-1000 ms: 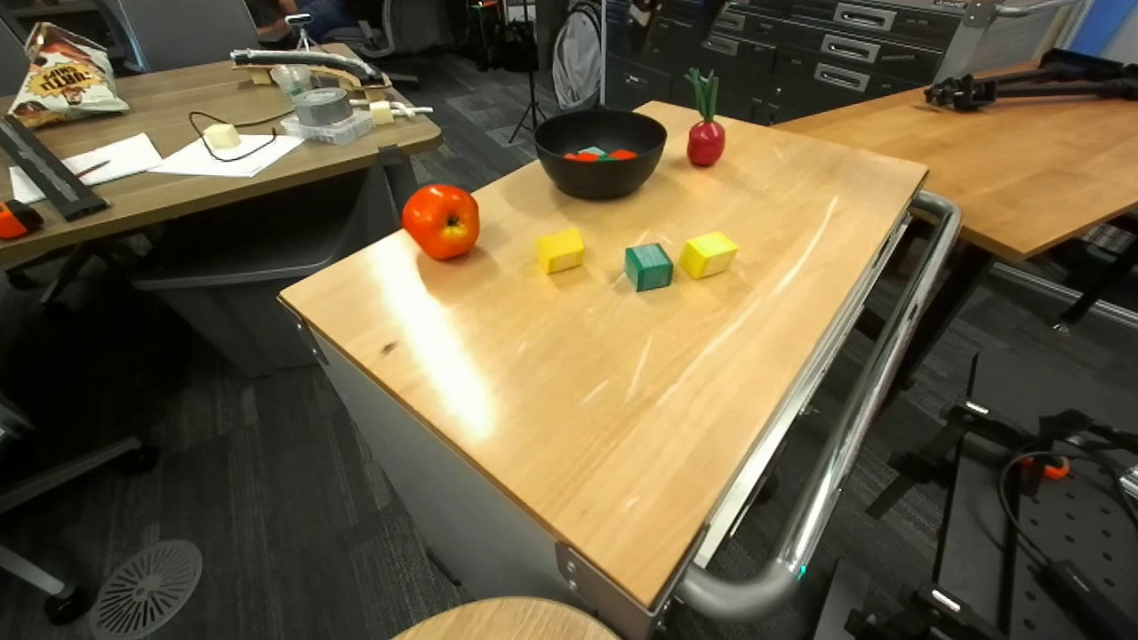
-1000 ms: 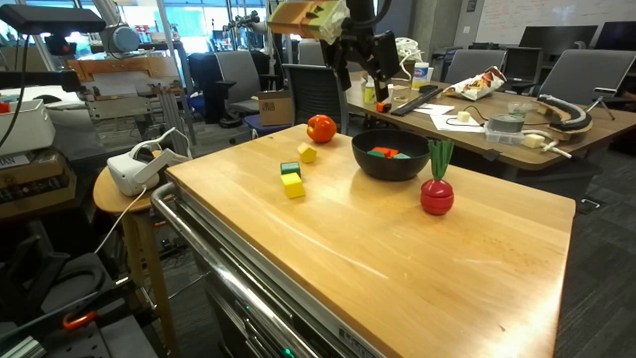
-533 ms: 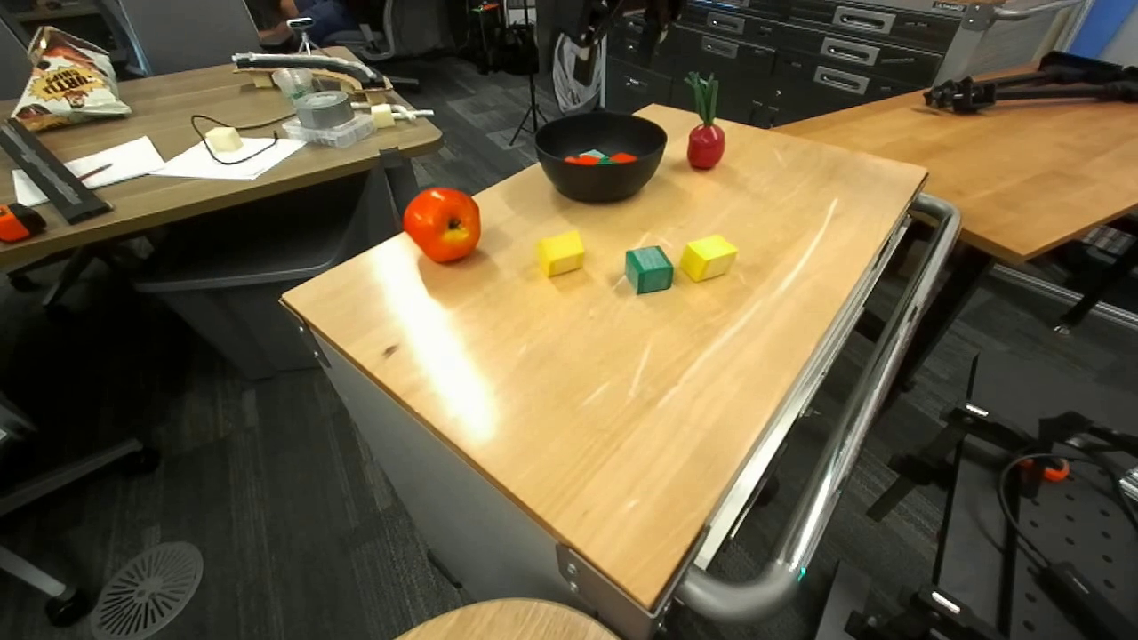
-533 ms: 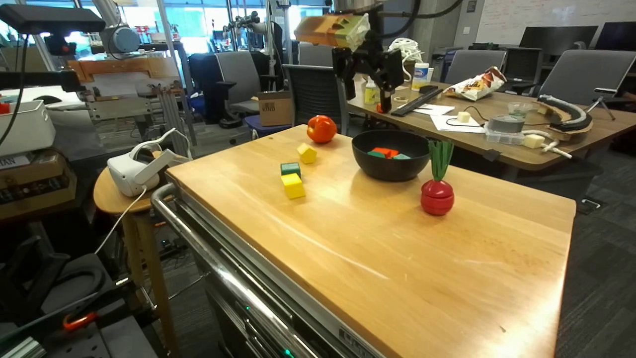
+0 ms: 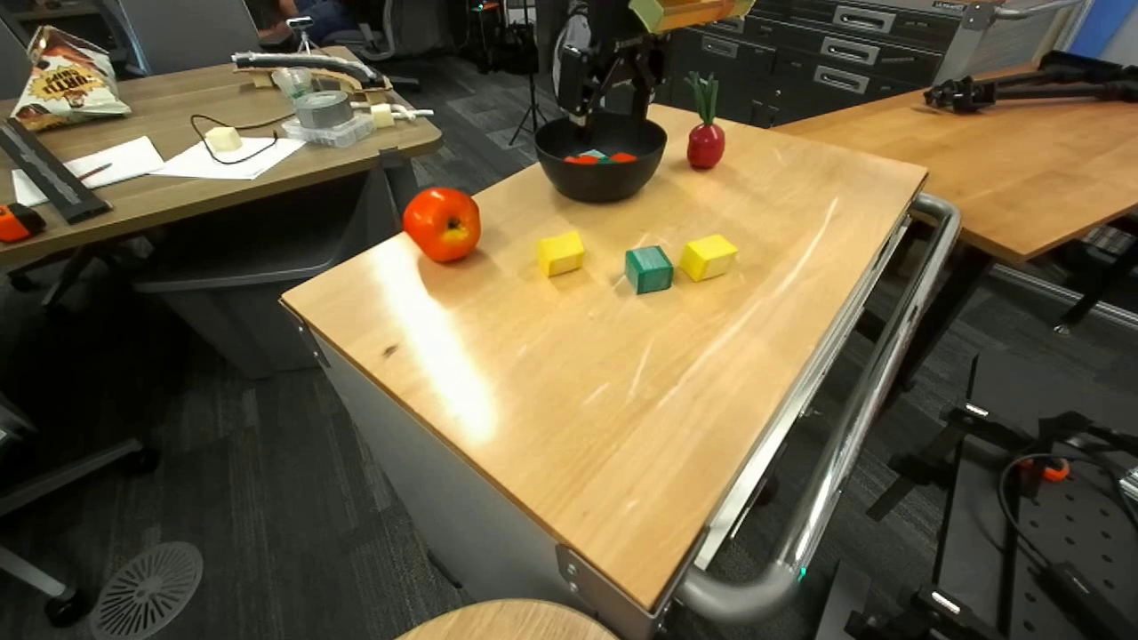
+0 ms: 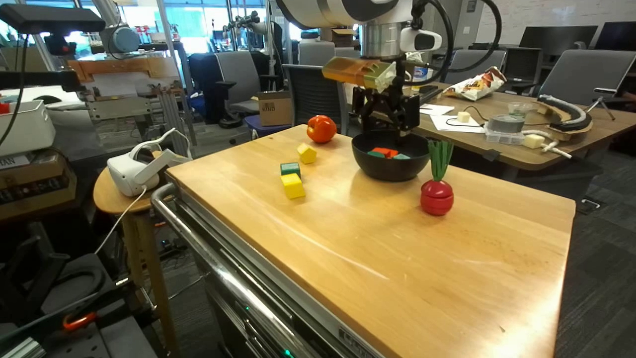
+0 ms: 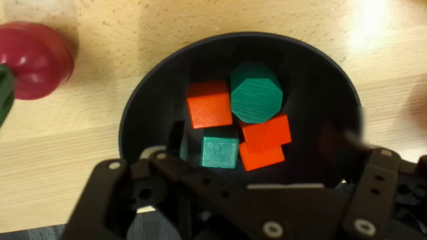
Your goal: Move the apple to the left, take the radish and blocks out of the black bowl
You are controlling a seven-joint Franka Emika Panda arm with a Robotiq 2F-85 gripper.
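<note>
Pale wooden tabletop [image 5: 622,427], office chairs [image 6: 237,74] behind. The gripper [image 5: 611,117], spread wide and holding nothing, hangs over the black bowl [image 6: 390,170]. Lowered off-centre, it could snag the bowl and drag it; red and green blocks [image 7: 253,106] crowd together inside, so one grasp might pinch two. These lie below the gripper; the radish [image 6: 437,198] stands just outside the bowl, the apple [image 6: 321,129] well apart.

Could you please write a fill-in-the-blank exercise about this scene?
The gripper over the black bowl is not shut but ____.
The radish stands with its leaves pointing ____.
Outside the bowl lie one green block and ____ yellow blocks.
The octagonal block in the bowl is coloured ____.
Missing words: open; upward; two; green.
</note>
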